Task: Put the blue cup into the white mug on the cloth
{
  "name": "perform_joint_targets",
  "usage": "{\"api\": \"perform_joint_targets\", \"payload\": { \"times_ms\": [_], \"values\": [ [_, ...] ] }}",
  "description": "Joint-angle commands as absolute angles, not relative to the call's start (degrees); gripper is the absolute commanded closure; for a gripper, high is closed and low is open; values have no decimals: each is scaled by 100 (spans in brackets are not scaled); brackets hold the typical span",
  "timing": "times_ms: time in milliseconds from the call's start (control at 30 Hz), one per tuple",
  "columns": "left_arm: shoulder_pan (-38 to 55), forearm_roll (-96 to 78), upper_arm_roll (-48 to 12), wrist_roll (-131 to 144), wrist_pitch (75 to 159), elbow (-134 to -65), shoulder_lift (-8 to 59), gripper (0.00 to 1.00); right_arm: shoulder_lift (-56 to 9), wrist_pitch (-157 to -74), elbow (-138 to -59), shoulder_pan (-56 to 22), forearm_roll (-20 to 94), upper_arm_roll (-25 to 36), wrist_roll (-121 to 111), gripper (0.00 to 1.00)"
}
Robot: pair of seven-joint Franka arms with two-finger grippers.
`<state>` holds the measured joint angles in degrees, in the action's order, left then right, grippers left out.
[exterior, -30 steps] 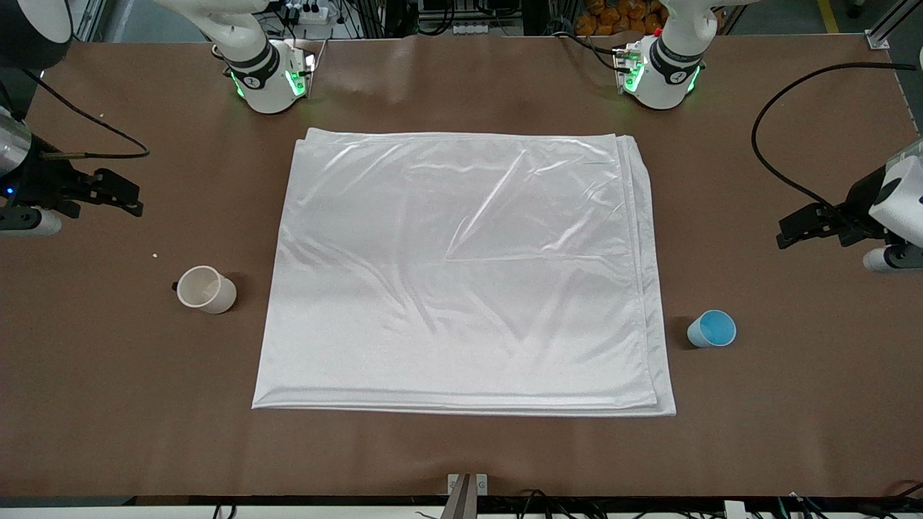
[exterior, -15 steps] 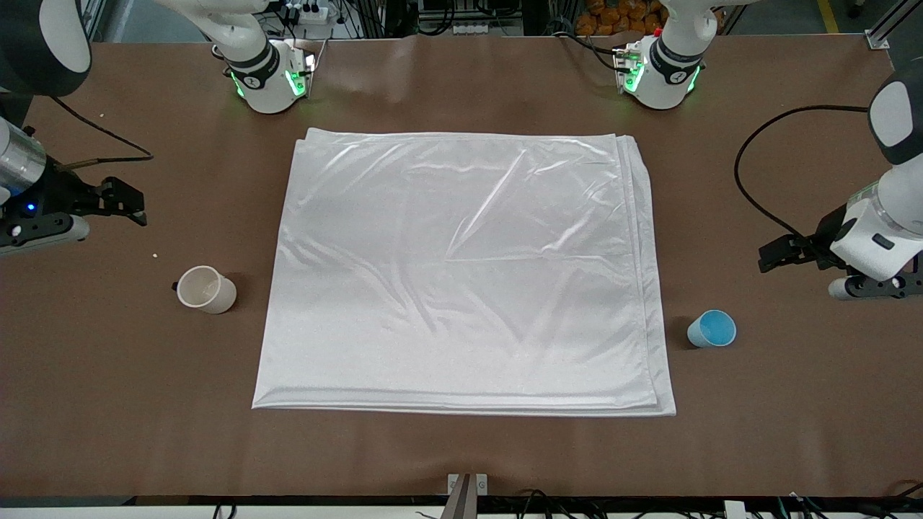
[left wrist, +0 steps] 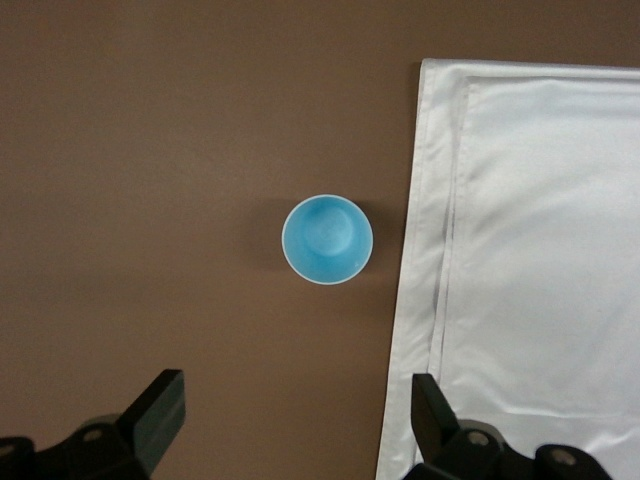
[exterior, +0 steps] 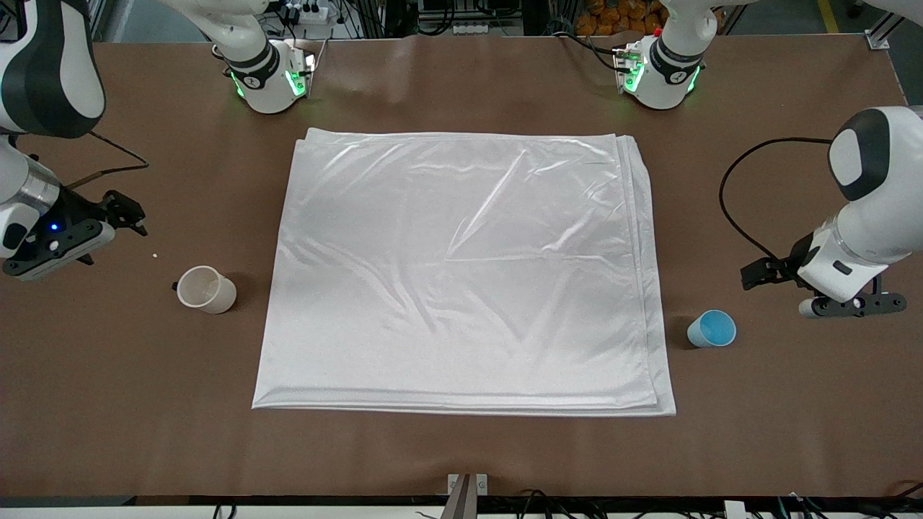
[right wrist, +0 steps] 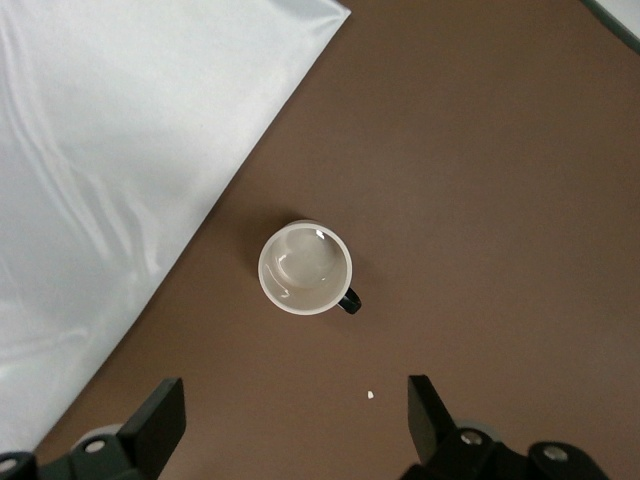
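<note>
The blue cup stands upright on the bare brown table beside the cloth, toward the left arm's end. My left gripper hangs open and empty over the table close to the cup. In the left wrist view the cup lies ahead of my open gripper, with the cloth's edge beside it. The white mug stands on the bare table toward the right arm's end. My right gripper is open and empty over the table near it. The right wrist view shows the mug and cloth ahead of my gripper.
A small white crumb lies on the table near the mug and shows in the right wrist view. A black cable loops over the table at the left arm's end. The two arm bases stand farther from the camera than the cloth.
Both arms have swung in and down. The left gripper has moved toward the blue cup, the right gripper toward the white mug. The cups and cloth have not moved.
</note>
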<state>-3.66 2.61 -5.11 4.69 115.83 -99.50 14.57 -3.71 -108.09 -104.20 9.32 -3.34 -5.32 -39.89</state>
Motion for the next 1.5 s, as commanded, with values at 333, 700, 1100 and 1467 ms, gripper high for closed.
{"api": "perform_joint_targets", "payload": {
  "times_ms": [333, 700, 1100, 1467],
  "values": [
    [-571, 519, -527, 369, 12840, -10468, 1959, 0, -1081, -11311, -10459, 1353, -387, -580, -6335, 0],
    [-738, 518, -545, 360, 13420, -10459, 2478, 0, -1687, -11698, -10459, 1556, -404, -571, -7830, 0],
    [-765, 475, -545, 360, 13869, -10397, 2909, 0, -1898, -12295, -10889, 1731, -510, -571, -8314, 0],
    [-765, 475, -545, 360, 14115, -10415, 3164, 0, -1977, -12964, -11347, 1872, -510, -580, -8710, 0]
  ]
}}
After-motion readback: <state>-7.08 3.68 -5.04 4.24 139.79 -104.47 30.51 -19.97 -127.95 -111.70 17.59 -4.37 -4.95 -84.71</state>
